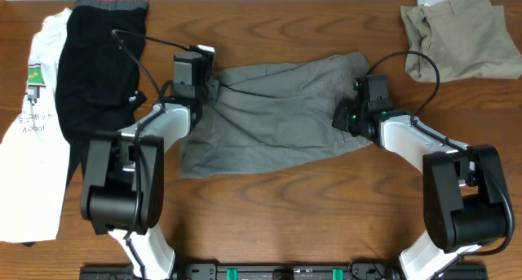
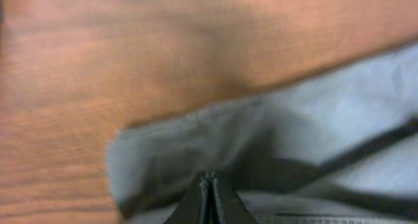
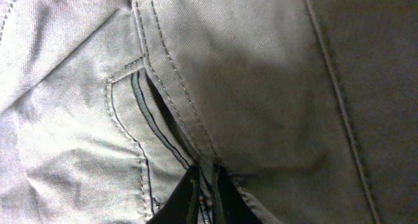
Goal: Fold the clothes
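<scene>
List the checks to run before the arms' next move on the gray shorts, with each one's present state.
1. Grip of left end effector on the gray shorts at their edge: ok, shut on cloth.
2. Grip of right end effector beside the pocket seam: ok, shut on cloth.
3. Shorts lying flat: not ok, wrinkled.
4. Bare table in front of the shorts: ok.
5. Gap between black garment and shorts: ok, apart.
6. Number of cloth layers in each grip: cannot tell.
</scene>
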`<action>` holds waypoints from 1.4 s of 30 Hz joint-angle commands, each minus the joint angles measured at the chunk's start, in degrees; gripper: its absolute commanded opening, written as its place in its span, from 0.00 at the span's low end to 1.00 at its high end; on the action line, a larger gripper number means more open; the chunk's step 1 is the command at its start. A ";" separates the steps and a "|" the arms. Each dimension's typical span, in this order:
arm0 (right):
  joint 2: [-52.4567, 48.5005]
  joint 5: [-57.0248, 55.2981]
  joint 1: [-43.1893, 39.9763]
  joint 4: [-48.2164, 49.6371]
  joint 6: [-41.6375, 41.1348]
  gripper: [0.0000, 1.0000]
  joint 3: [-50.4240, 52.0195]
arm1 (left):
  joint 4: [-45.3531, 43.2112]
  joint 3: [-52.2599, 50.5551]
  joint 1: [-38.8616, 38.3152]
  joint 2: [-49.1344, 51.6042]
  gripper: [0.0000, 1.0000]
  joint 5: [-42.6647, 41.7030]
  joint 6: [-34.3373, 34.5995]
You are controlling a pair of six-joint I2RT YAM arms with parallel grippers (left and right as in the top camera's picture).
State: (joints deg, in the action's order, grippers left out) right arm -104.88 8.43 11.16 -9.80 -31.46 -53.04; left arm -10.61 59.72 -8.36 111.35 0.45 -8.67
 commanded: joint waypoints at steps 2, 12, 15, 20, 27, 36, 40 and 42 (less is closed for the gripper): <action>-5.27 -0.09 0.48 -1.33 1.73 0.12 2.95 | 0.81 0.13 0.31 3.80 0.06 2.32 2.64; -3.65 4.13 0.39 -3.43 11.23 0.46 -0.13 | -5.01 0.26 1.97 3.19 0.10 6.27 9.01; -1.60 4.28 0.24 -5.29 15.93 0.64 -2.97 | -5.11 0.31 1.97 0.87 0.32 6.25 9.49; 1.27 3.41 -1.20 -6.97 18.32 0.81 -8.37 | 1.44 0.31 1.57 -6.91 0.68 3.65 13.40; 1.75 9.77 -6.25 -9.64 23.21 0.90 -14.03 | 22.71 0.31 1.53 -17.44 0.76 -6.29 13.75; 1.64 7.34 -9.53 -12.09 27.12 0.92 -16.24 | 33.90 -0.20 1.55 -16.11 0.76 -11.82 13.27; 1.64 6.05 -10.95 -12.13 29.03 0.92 -16.24 | 33.29 -0.20 1.60 -14.47 0.76 -12.04 13.25; 1.64 5.92 -11.76 -12.37 29.51 0.92 -16.24 | 33.73 -0.20 1.60 -13.35 0.74 -12.04 13.29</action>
State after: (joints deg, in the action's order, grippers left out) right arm -104.73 15.59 0.86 -21.87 -4.69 -68.14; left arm 22.63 59.79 -6.85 96.01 -10.61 4.51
